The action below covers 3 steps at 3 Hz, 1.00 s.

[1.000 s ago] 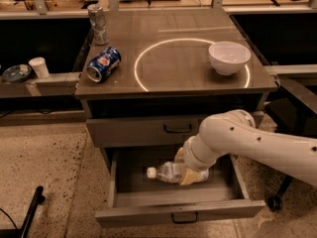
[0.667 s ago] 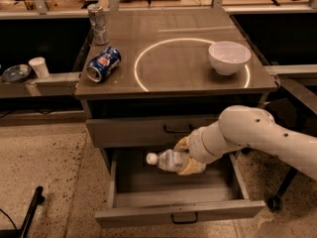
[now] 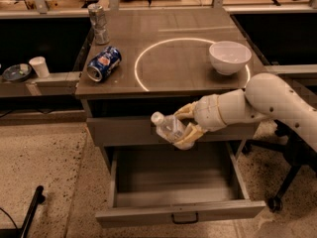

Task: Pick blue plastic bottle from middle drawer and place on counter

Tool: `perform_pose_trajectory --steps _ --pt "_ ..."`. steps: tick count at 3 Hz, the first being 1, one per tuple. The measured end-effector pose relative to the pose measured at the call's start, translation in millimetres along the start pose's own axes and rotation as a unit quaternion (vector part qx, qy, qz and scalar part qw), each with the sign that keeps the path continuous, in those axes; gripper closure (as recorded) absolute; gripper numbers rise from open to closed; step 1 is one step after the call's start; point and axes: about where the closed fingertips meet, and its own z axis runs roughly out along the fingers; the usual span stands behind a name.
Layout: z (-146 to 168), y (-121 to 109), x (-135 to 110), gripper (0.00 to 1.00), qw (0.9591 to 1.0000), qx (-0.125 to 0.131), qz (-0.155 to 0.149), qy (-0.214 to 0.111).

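Observation:
My gripper (image 3: 186,124) is shut on the blue plastic bottle (image 3: 168,127), a small clear bottle with a white cap pointing left. It holds the bottle in the air above the open middle drawer (image 3: 178,186), in front of the closed drawer above it, just below the counter's front edge. The counter (image 3: 173,58) is a grey-brown top with a bright thin circle. The drawer interior shows nothing in it.
On the counter lie a blue soda can (image 3: 103,63) on its side at the left, a silver can (image 3: 99,23) at the back left, and a white bowl (image 3: 229,57) at the right. A white cup (image 3: 38,66) stands on a shelf at left. A chair base (image 3: 287,182) is at right.
My gripper has lifted the bottle out of the drawer, up and to the right, and it now hangs in front of the upper drawer.

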Motion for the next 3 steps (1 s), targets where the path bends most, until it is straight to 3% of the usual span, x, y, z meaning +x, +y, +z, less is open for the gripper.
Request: perform_pose_trajectory --steps 1,2,3 --pt "-14 -22 -12 1.00 0.9996 0.012 -0.006 -0.026" --pt "-14 -22 -12 1.00 0.9996 0.012 -0.006 -0.026" --pt "-18 -34 -33 1.00 0.9969 0.041 -0.016 -0.065"
